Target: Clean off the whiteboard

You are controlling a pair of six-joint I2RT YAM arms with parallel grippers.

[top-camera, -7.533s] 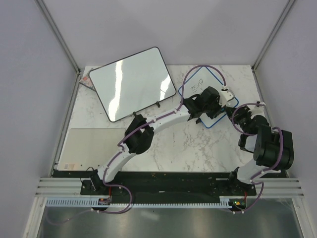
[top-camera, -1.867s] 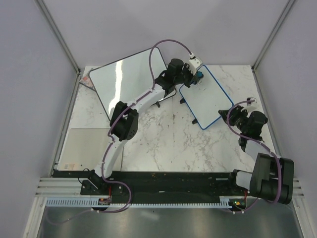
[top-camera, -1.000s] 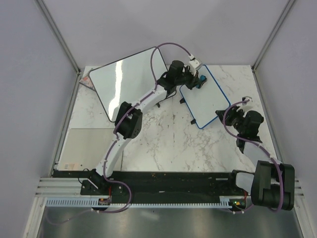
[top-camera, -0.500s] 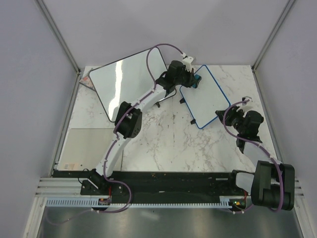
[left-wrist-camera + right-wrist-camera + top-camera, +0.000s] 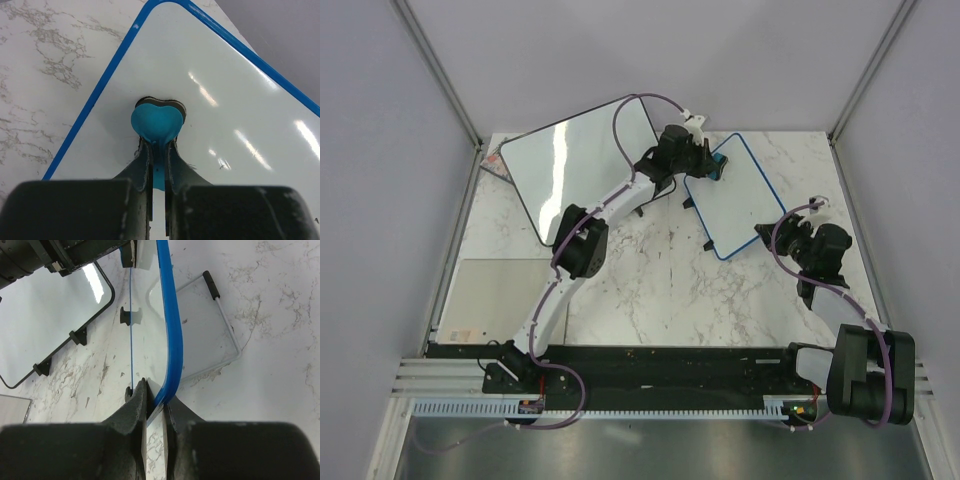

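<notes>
Scribbles gone since seven seconds back, and the left gripper (image 5: pixel 705 164) has travelled from the middle of the whiteboard (image 5: pixel 740 205) up to its far left corner, nudging a touch further in the last half second. The right gripper (image 5: pixel 767 233) has come in to the near right edge.

The desk (image 5: pixel 660 290) is white marble with grey veining, boxed in by plain pale grey walls and slim metal corner posts. A flat grey mat (image 5: pixel 505 290) lies at the near left. The large black-framed board (image 5: pixel 580 170) sits at the far left, glossy, streaked with light.

The whiteboard is far right of centre on the desk, set at an angle: shiny white face, bright blue frame, rounded corners. Only a few faint grey flecks show on it in the left wrist view.

Left gripper fingers (image 5: pixel 142 162) are pinched tight on the thin tab of a teal eraser (image 5: pixel 156 122), a smooth rounded pad with a dark felt layer under it, pressed onto the board just inside the blue frame.

Right gripper fingers (image 5: pixel 136 405) are closed on the blue frame at the near right edge, with the rim curving up and away between them
</notes>
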